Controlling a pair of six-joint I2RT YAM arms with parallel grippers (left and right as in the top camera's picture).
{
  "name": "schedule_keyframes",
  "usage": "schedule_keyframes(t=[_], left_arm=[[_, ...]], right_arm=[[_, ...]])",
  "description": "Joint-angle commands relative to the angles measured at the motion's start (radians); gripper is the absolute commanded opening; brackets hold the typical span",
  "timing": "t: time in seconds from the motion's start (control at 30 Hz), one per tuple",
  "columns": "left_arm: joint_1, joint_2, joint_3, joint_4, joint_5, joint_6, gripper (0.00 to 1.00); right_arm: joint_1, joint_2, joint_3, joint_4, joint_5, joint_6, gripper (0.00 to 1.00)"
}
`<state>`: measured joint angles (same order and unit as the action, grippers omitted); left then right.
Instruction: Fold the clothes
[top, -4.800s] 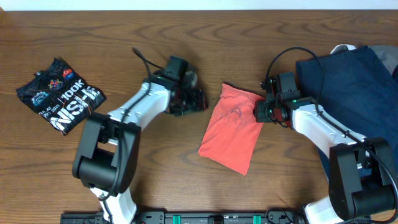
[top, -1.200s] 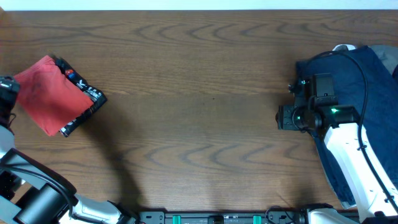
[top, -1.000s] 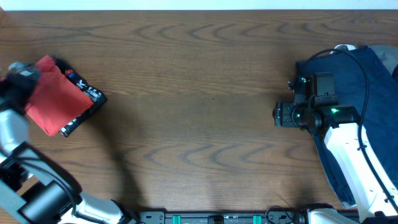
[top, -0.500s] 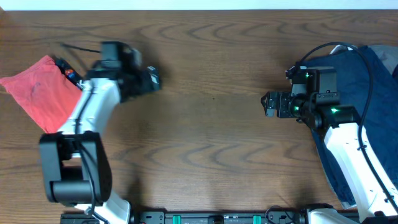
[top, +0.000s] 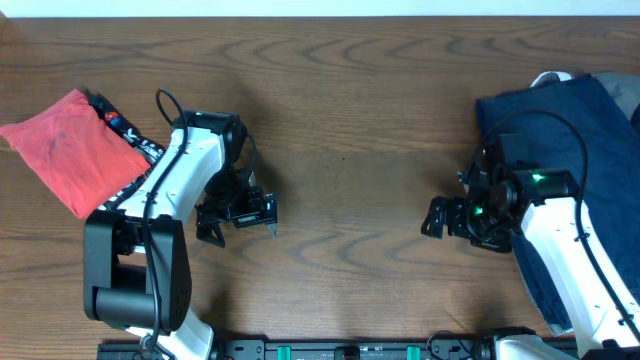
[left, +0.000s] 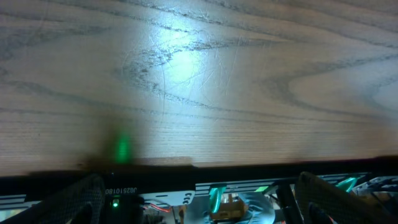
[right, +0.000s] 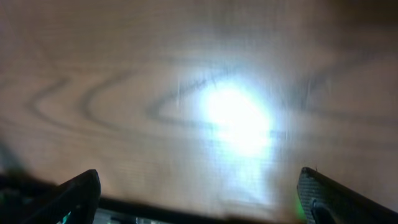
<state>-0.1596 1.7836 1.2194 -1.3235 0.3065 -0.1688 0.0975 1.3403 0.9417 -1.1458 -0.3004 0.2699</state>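
A folded coral-red T-shirt lies at the far left, on top of a black printed tee of which only the edge shows. A navy garment is heaped at the right edge, partly under my right arm. My left gripper hovers open over bare wood, right of the red shirt and apart from it. My right gripper is open, just left of the navy garment. In each wrist view the left gripper and right gripper hold nothing, with the fingers at the bottom corners.
The wooden table stretches between the two arms. A bit of white cloth pokes out behind the navy heap. The table's front edge and the black base rail show in the left wrist view.
My left arm has swung from the red shirt at the far left towards the table's front middle, leaving the shirt on the black tee. My right gripper moved back towards me and opened wider.
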Motion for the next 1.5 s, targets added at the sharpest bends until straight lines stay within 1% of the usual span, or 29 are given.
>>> schedule_keyframes(t=[0.0,0.07,0.17,0.3,0.37,0.4,0.5,0.6,0.7,0.9,1.23,1.47], left_arm=[[-0.018,-0.058,-0.032,-0.006,-0.049,-0.018,0.98],[-0.035,-0.108,-0.054,-0.006,-0.097,-0.056,0.98],[-0.078,-0.23,-0.097,0.028,-0.175,-0.112,0.98],[-0.174,-0.474,-0.164,0.142,-0.247,-0.14,0.98],[-0.243,-0.612,-0.194,0.203,-0.338,-0.184,0.98],[-0.294,-0.695,-0.21,0.236,-0.422,-0.21,0.98],[-0.426,-0.895,-0.259,0.337,-0.582,-0.222,0.98],[-0.496,-1.028,-0.277,0.412,-0.596,-0.222,0.98],[-0.524,-1.131,-0.277,0.432,-0.596,-0.222,0.98],[-0.525,-1.231,-0.277,0.428,-0.596,-0.222,0.98],[-0.525,-1.234,-0.277,0.428,-0.596,-0.222,0.98],[-0.525,-1.234,-0.277,0.428,-0.596,-0.222,0.98]], right_arm=[[-0.005,-0.053,0.01,-0.026,-0.018,-0.005,0.99],[-0.005,-0.114,0.006,-0.028,-0.018,-0.004,0.99],[-0.005,-0.239,-0.002,-0.006,0.014,0.0,0.99],[0.011,-0.491,-0.037,0.034,0.185,0.029,0.99],[0.029,-0.613,-0.059,0.057,0.233,0.029,0.99],[0.041,-0.702,-0.074,0.067,0.258,0.029,0.99],[0.047,-0.903,-0.107,0.079,0.297,0.029,0.99],[0.047,-1.035,-0.119,0.092,0.288,0.05,0.99],[0.047,-1.12,-0.118,0.094,0.29,0.059,0.99],[0.047,-1.165,-0.119,0.075,0.289,0.059,0.99],[0.047,-1.165,-0.119,-0.084,0.289,0.059,0.99],[0.047,-1.165,-0.119,-0.096,0.281,0.059,0.99]])
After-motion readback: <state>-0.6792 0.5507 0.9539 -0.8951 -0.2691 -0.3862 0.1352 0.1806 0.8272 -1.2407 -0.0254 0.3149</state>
